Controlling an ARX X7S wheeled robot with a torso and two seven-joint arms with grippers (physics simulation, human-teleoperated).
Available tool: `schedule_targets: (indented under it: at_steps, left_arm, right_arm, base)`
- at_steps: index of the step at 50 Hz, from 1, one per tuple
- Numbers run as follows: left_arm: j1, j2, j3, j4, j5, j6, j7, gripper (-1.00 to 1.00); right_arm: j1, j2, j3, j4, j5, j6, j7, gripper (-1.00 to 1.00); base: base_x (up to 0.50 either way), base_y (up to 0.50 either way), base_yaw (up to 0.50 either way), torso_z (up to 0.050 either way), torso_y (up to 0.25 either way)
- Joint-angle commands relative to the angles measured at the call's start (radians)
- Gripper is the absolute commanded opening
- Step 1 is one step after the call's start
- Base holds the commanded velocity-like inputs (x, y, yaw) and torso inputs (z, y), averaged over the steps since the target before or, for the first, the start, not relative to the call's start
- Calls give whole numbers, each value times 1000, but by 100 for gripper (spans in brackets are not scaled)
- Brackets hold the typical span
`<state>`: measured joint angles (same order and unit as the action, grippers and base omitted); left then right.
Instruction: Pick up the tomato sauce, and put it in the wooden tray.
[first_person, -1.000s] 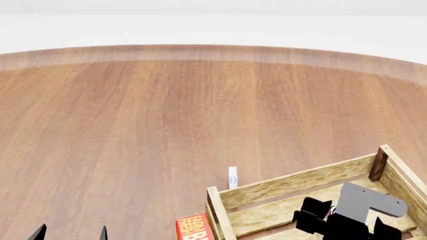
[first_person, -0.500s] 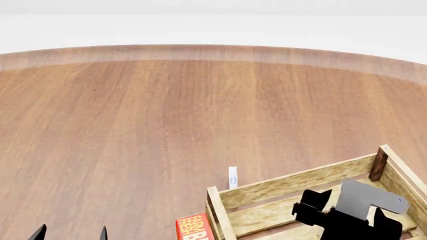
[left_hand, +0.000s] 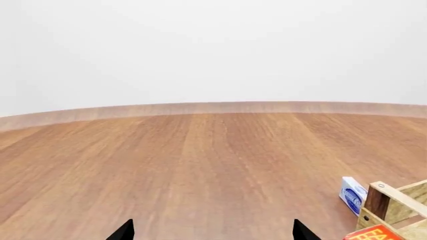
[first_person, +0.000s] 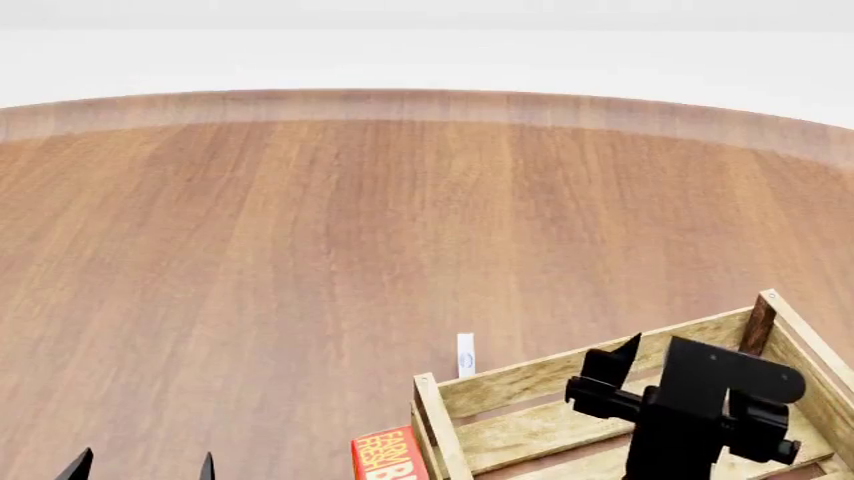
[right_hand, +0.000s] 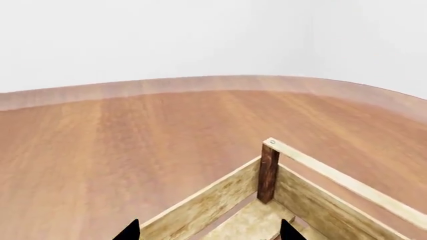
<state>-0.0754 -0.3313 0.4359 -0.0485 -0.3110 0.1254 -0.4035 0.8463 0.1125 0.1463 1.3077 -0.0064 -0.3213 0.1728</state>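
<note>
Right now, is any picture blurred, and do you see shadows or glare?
Head view: sharp, flat even light, no glare; the table edge looks curved. Right wrist view: the wooden tray is crisp, with no clear cast shadow. Left wrist view: the far wall is plain white, nothing is out of focus.

The big round brown table (first_person: 334, 240) looks like smooth wood. The light slatted wooden tray (first_person: 561, 372) looks rough and matt.

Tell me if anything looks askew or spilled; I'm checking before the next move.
Nothing stands out. The wooden tray sits flat on the table, a small white-and-blue box lies flat beside it, and no spill shows.
</note>
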Motion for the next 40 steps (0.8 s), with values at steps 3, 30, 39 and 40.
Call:
schedule_targets:
  at_steps: [3,30,39,40]
  left_arm:
    - [1,-1,3,-3,0,4,-2,100]
    - [-3,-2,7,-7,-2,6,-6,100]
    - [-1,-6,9,2,-4,1,-10,100]
    - [-1,-6,9,2,-4,1,-10,100]
  right_arm:
    - [-48,-12,-16,-124,6,-5,-55,100]
    - [-476,-23,-61,-1214,82,491,-109,100]
    - [-587,-12,-78,-1413,104,509,-111,100]
    - [-605,-10,-79,-1443,107,506,-111,100]
  base:
    - [0,0,0,0,0]
    - [0,0,0,0,0]
    - [0,0,0,0,0]
    - [0,0,0,0,0]
